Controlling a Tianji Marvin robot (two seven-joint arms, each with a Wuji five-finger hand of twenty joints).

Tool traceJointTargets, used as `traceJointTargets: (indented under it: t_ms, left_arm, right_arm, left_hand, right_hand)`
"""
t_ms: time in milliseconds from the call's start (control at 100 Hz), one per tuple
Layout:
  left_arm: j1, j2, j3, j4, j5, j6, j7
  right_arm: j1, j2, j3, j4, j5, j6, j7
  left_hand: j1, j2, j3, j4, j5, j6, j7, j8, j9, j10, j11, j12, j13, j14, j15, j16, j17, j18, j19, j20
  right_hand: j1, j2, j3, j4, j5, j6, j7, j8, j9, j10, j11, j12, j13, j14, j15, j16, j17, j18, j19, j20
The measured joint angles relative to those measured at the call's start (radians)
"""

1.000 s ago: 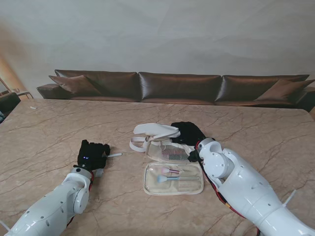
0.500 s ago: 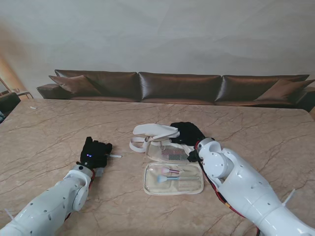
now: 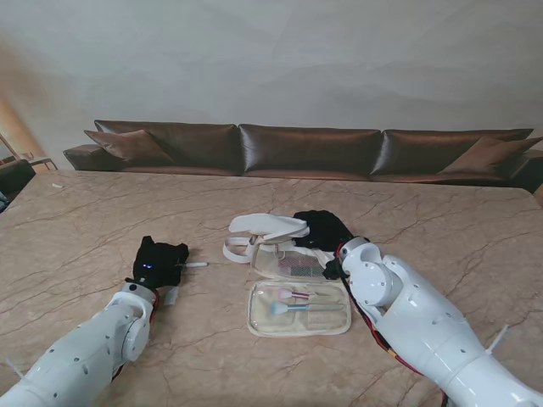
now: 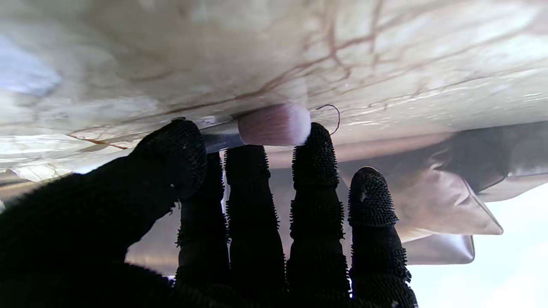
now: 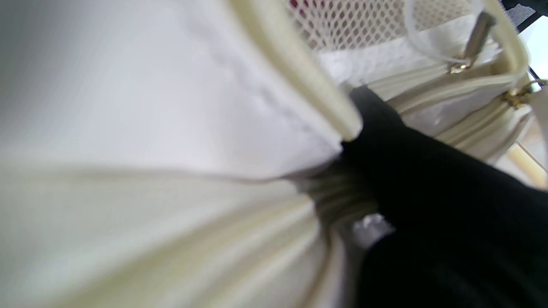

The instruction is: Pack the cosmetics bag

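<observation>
The cream cosmetics bag (image 3: 254, 323) lies open at the table's middle, with small brushes (image 3: 288, 298) in its near half and a mesh pocket (image 3: 293, 265) in its far half. My left hand (image 3: 157, 261) is to the left of the bag, fingers curled down on a makeup brush (image 3: 197, 265) that lies on the table. In the left wrist view the thumb (image 4: 171, 158) and fingertips (image 4: 314, 145) press on the brush (image 4: 274, 125) with pink bristles. My right hand (image 3: 322, 227) holds the bag's far right edge; its black glove (image 5: 428, 179) grips the cream fabric (image 5: 171, 107).
A white strap and flap (image 3: 267, 225) lie just beyond the bag. The marble table (image 3: 85, 220) stretches wide on both sides. A brown sofa (image 3: 305, 148) runs along the table's far edge.
My left hand shifted slightly sideways and curled its fingers down over the brush. The right hand and the bag have stayed where they were.
</observation>
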Motion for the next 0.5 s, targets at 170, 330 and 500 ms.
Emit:
traceJointTargets:
  t_ms: [170,330,500]
  left_arm:
    - [0.047,0.014,-0.041,-0.054,0.068,-0.002,-0.012]
    - [0.093,0.033,-0.074,-0.111,0.139,-0.005,-0.025]
    - [0.148,0.049,-0.12,-0.179,0.2,-0.011,-0.051]
  right_arm:
    - [0.002,0.0,-0.002,0.002,0.001,-0.002,0.0]
    - [0.002,0.0,-0.003,0.003,0.002,-0.002,-0.001]
    - [0.003,-0.001,-0.004,0.005,0.002,-0.003,-0.003]
  left_hand:
    - [0.001,0.002,-0.012,0.004,0.0,0.0,0.0,0.002,0.018,0.017,-0.001,0.013,0.0,0.0,0.001,0.009,-0.002,0.0,0.0,0.0]
    - [0.001,0.005,-0.008,0.008,0.0,0.0,0.0,0.002,0.031,0.02,-0.004,0.007,0.0,0.0,0.001,0.019,-0.002,0.0,0.0,0.0]
    - [0.001,0.001,-0.016,-0.003,0.002,0.0,0.0,0.002,0.058,0.02,-0.005,-0.013,0.001,0.0,0.001,0.02,-0.002,0.0,0.0,0.0]
  right_hand:
    - [0.0,0.0,0.0,0.0,0.0,0.0,0.0,0.0,0.0,0.0,0.0,-0.001,0.0,0.0,0.002,0.0,0.002,0.0,0.001,0.0]
    - [0.0,0.0,0.0,0.0,0.0,0.0,0.0,0.0,0.0,0.0,0.0,-0.002,0.0,0.0,0.004,0.0,0.003,0.0,0.002,0.0]
    - [0.0,0.0,0.0,0.0,0.0,0.0,0.0,0.0,0.0,0.0,0.0,-0.002,0.0,0.0,0.004,0.0,0.003,0.0,0.002,0.0]
